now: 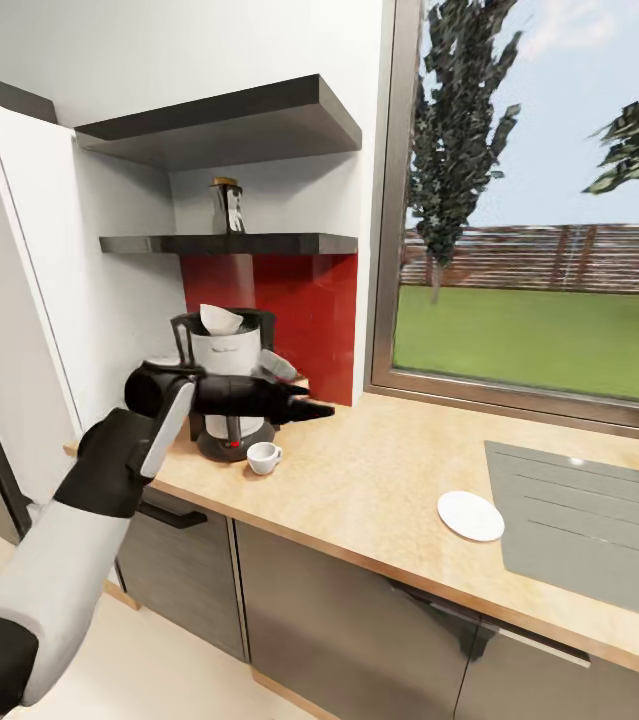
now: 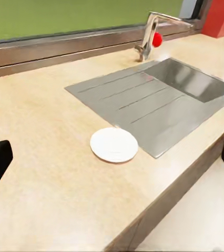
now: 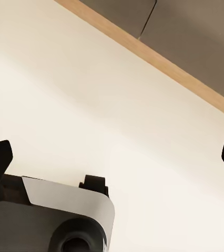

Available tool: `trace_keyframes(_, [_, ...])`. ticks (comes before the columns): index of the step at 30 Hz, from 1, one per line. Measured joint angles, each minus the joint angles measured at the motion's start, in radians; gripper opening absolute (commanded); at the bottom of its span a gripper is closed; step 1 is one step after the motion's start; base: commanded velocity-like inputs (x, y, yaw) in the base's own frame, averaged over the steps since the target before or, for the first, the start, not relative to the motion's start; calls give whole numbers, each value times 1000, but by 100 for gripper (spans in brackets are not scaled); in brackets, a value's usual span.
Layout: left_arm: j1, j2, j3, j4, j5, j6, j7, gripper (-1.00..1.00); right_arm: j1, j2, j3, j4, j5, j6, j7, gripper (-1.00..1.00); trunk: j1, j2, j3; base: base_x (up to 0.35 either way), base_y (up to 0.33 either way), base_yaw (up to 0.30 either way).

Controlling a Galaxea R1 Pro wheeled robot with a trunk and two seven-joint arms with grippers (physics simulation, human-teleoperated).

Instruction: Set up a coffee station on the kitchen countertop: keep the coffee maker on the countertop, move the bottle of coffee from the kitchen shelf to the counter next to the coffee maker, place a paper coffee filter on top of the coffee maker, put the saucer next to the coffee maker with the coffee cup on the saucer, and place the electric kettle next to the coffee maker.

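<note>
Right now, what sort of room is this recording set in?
A home kitchen, by the look of it. A tan countertop runs over dark grey cabinet fronts, with an inset steel sink and tap below a window onto a lawn. A coffee maker stands on the counter beside a white cup.

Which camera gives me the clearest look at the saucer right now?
The left wrist view: the saucer lies whole and large mid-frame, empty, on the kitchen countertop just off the sink's drainboard corner. The head view also shows the saucer, smaller, beside the sink and well apart from the coffee maker and coffee cup.
</note>
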Motion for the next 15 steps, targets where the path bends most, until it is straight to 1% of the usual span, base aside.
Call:
trace_keyframes(1, [1,0,0,-1,1,0,0,100,0,0,0,0,0,0,0,100,0,0,0,0,0,0])
trace_keyframes(2, [82,38,-4,-38,0,-43,-54,100,0,0,0,0,0,0,0,100,0,0,0,0,0,0])
trace_keyframes(3, [128,51,-4,-46,-3,-72,-78,100,0,0,0,0,0,0,0,100,0,0,0,0,0,0])
trace_keyframes(5, [235,95,-6,-38,-7,-182,-143,100,0,0,0,-1,0,0,0,100,0,0,0,0,0,0])
trace_keyframes(6, [279,114,-6,-16,-8,-224,-162,100,0,0,0,-1,0,0,0,100,0,0,0,0,0,0])
trace_keyframes(7, [334,131,-6,20,-8,-278,-178,100,0,0,1,-1,0,0,0,100,0,0,0,0,0,0])
trace_keyframes(8, [431,146,-6,65,-8,-399,-191,100,0,0,0,0,0,0,0,100,0,0,0,0,0,0])
trace_keyframes(9, [488,148,-6,87,-8,-430,-193,100,0,0,0,0,0,0,0,100,0,0,0,0,0,0])
trace_keyframes(11, [514,154,-6,134,-7,-461,-199,100,0,0,0,0,0,0,0,100,0,0,0,0,0,0])
trace_keyframes(12, [532,158,-6,185,-8,-490,-210,100,0,0,0,0,0,0,1,100,0,0,0,0,0,0])
trace_keyframes(14, [546,162,-6,316,-9,-586,-221,100,0,-1,-1,0,0,0,1,100,0,0,0,0,0,0])
trace_keyframes(15, [547,162,-5,352,-8,-610,-222,100,0,-1,-1,-1,0,0,1,100,0,0,0,0,0,0])
